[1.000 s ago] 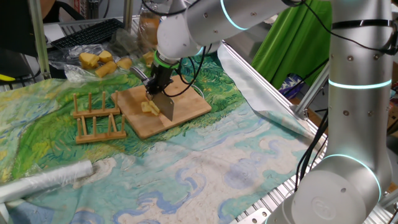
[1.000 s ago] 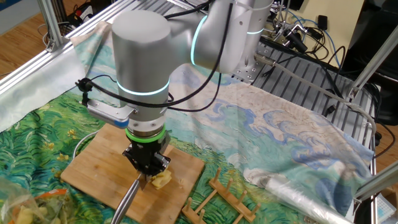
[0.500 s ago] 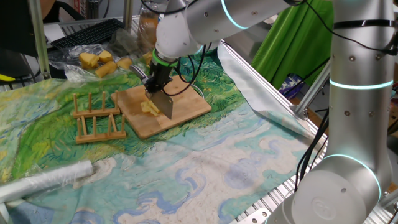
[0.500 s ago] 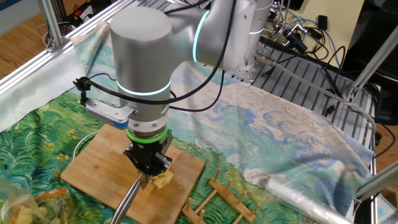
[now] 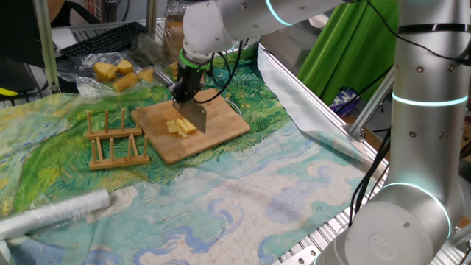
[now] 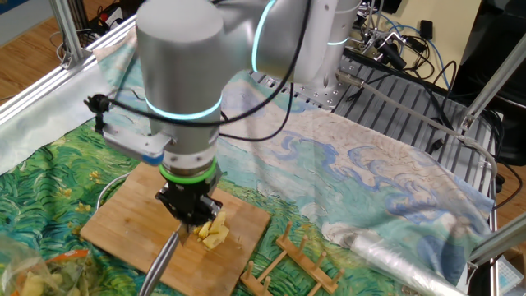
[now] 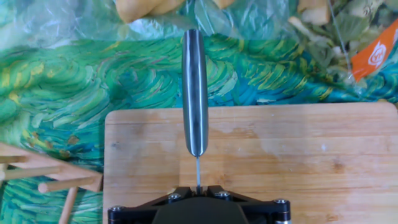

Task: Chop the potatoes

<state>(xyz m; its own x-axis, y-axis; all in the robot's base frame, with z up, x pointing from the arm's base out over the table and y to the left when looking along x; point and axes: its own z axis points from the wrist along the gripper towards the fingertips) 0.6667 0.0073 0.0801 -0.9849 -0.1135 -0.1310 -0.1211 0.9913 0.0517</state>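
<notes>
The potatoes [image 5: 179, 126] are a small cluster of pale-yellow pieces on the wooden cutting board [image 5: 221, 125]; in the other fixed view they [image 6: 215, 233] lie just right of the knife. My gripper [image 5: 184, 90] is shut on a knife with a grey steel blade [image 5: 195, 115] and a grey handle [image 7: 194, 93]. The blade is raised above the board, right beside the pieces. In the hand view the handle points away over the board [image 7: 298, 155]; the potatoes are hidden there.
A wooden peg rack [image 5: 114, 138] stands left of the board. A plastic bag with yellow food chunks [image 5: 118, 73] lies behind it. A rolled plastic film [image 5: 51, 213] lies at the front left. A painted cloth [image 5: 243, 191] covers the table.
My gripper has lifted the knife up off the potato pieces and shifted slightly back; the pieces now lie uncovered on the board.
</notes>
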